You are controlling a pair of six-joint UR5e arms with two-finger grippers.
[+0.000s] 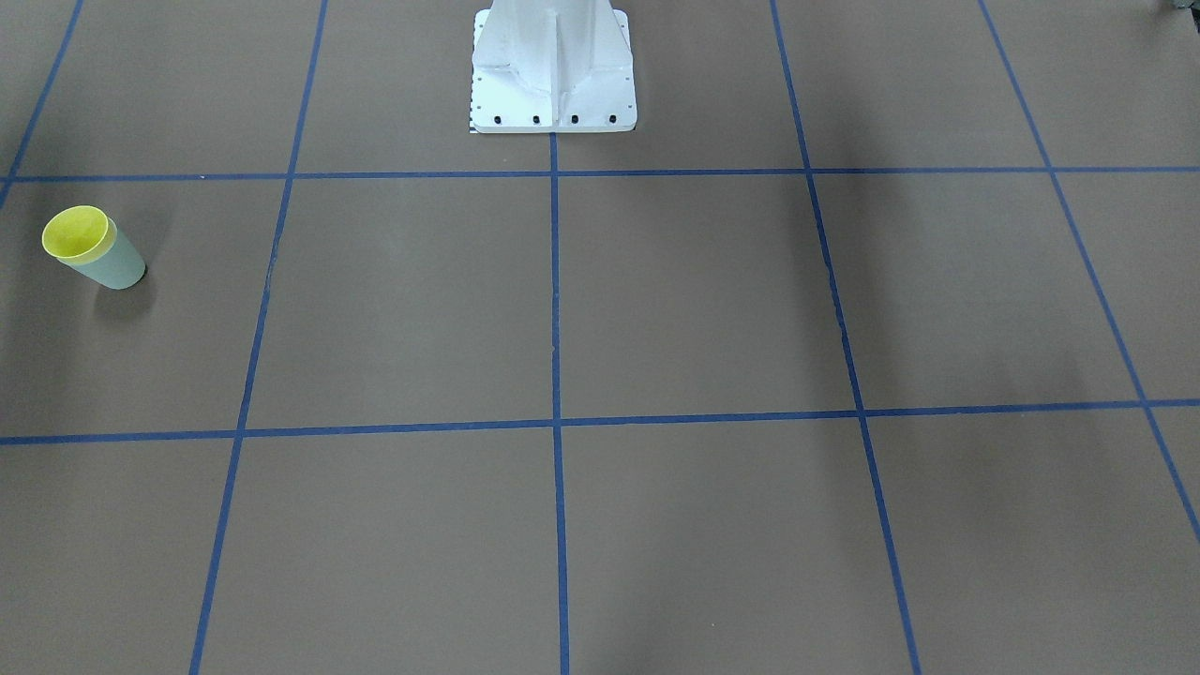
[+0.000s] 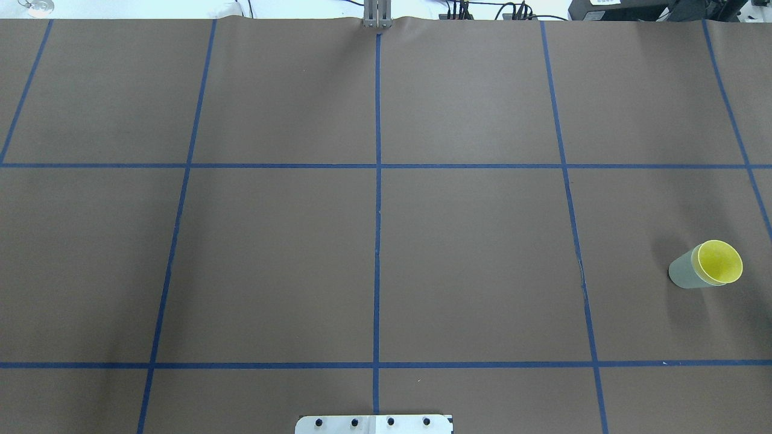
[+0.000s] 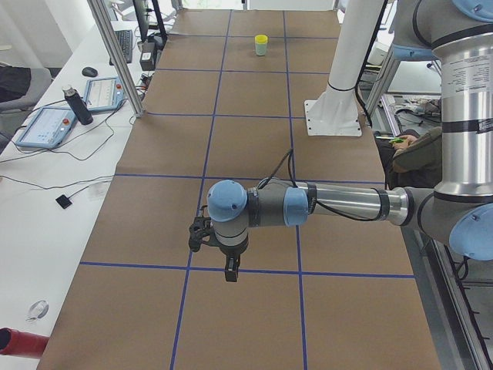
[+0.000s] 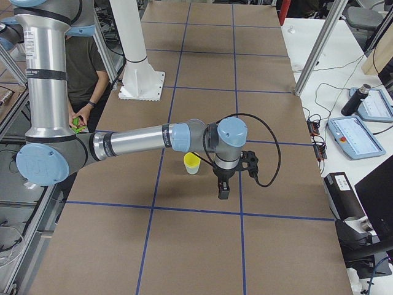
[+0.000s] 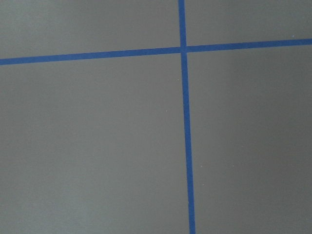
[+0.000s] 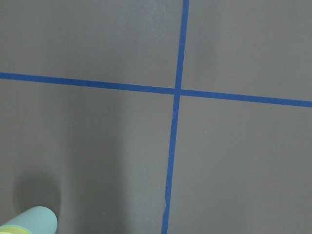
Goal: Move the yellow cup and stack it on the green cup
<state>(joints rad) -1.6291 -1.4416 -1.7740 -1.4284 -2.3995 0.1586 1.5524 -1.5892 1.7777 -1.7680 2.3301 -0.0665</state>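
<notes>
**Q:** Now, taking the exterior left view from the bottom of the frame upward, what comes first?

**A:** The left gripper (image 3: pixel 231 274), at lower centre. It points down over the brown table (image 3: pixel 254 324) near a crossing of blue tape lines. Whether its fingers are parted or closed cannot be told, since its own wrist camera shows only bare surface and tape.

**Q:** And farther along?

**A:** The white pedestal (image 3: pixel 339 85), right of centre in the upper half. Beyond it, at top centre, is the stack. The yellow cup (image 3: pixel 262 38) stands upright, nested inside the green cup (image 3: pixel 262 49), with only a yellow rim band above the green wall. The overhead view places the stack at the right edge at mid height. The front-facing view places it at the left edge in the upper half. Nothing touches it.

**Q:** Where is the other arm?

**A:** In the exterior right view the right gripper (image 4: pixel 222 195) hangs at frame centre, just right of the stack and above the table. Its finger state cannot be told either. A black cable (image 4: pixel 270 157) loops off the wrist.

**Q:** What could go wrong from here?

**A:** The stacking looks complete, so the risks lie in the retreat.
- The cups are probably light. A low sideways sweep of the right wrist or forearm toward the left of that frame could clip the rim and tip both over.
- The slack cable could brush the stack if the wrist rotates close to it.
- If the yellow cup sits slightly askew rather than fully home, which these views cannot settle, a small jolt to the table might unseat it.
</notes>
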